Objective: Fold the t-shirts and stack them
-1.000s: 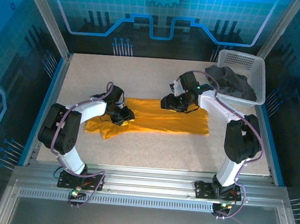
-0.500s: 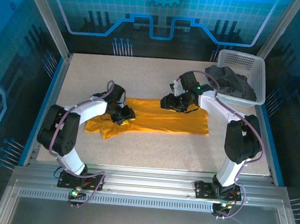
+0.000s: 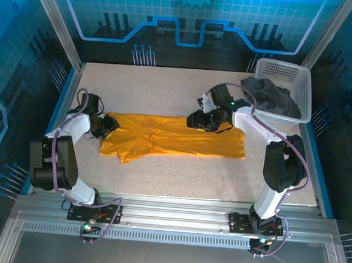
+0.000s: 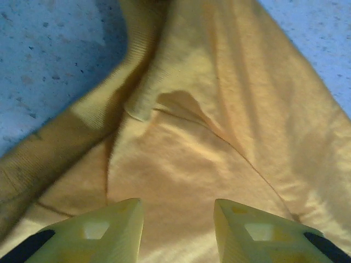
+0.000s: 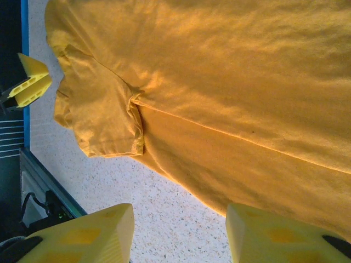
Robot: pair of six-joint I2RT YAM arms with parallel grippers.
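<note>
The orange-yellow t-shirt [image 3: 181, 141] lies flat and long across the middle of the table, one sleeve [image 5: 104, 115] spread near its left end. My left gripper [image 3: 108, 125] is at the shirt's left end, open, its jaws [image 4: 178, 230] just above the creased fabric [image 4: 219, 109] with nothing pinched. My right gripper [image 3: 193, 120] hovers open at the shirt's far edge; in its wrist view the fingertips [image 5: 181, 230] straddle bare table beside the hem [image 5: 230, 82]. The charcoal grey t-shirt [image 3: 271, 96] lies crumpled in the basket.
The white lattice basket [image 3: 288, 72] stands at the back right corner of the speckled table [image 3: 167, 88]. Metal posts and blue edge rails frame the table. A yellow finger of the left gripper [image 5: 30, 85] shows at the left of the right wrist view.
My left arm has swung from the shirt's middle-left out to its left end. The right arm and the shirt have stayed almost still.
</note>
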